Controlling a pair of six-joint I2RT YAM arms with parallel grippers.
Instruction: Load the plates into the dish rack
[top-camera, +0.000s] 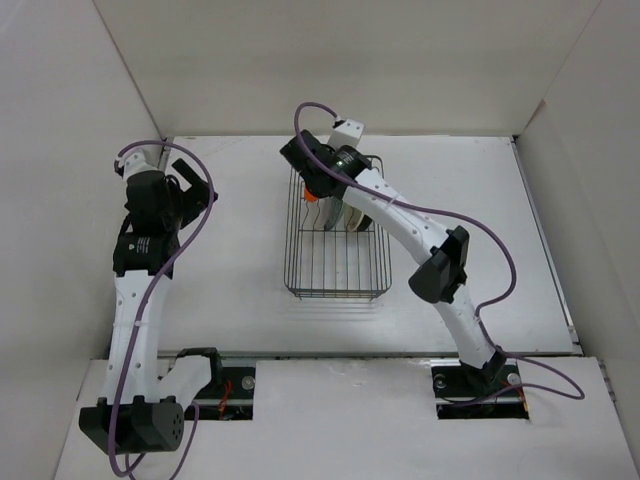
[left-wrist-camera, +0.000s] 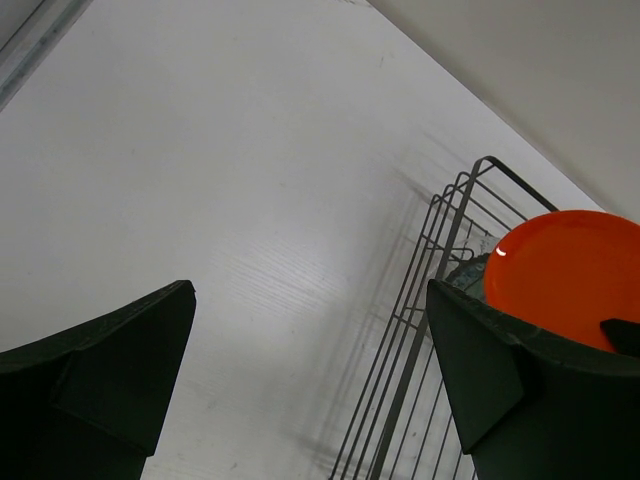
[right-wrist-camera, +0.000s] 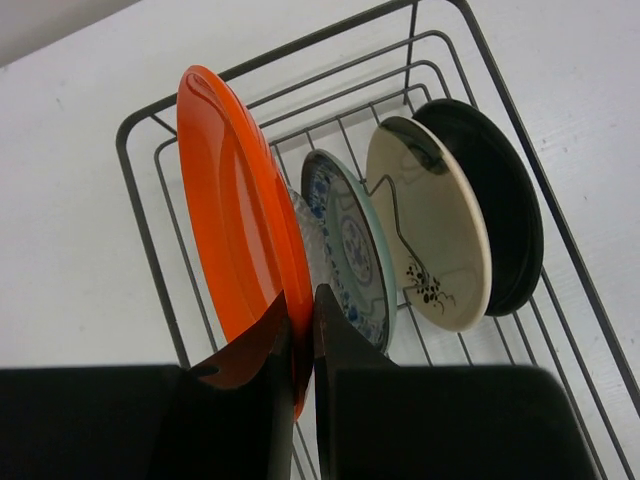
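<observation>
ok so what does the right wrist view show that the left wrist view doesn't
Only the right wrist view: the blue patterned plate, cream plate and black plate standing in the dish rack, and the right fingers pinching the orange plate by its rim. Only the left wrist view: the left fingers wide open over the table. Both: the orange plate and the dish rack.

Left arm (top-camera: 140, 290): reaching straight up along left side, wrist folded at far end. Left jaws spread wide, both fingers (left-wrist-camera: 110, 370) well apart. Right arm (top-camera: 400, 215): elbow (top-camera: 440, 265) bent out to right, forearm stretched far and leftward, wrist tipped down. Right jaws nearly closed, pinching rim of orange plate (right-wrist-camera: 235, 200).
</observation>
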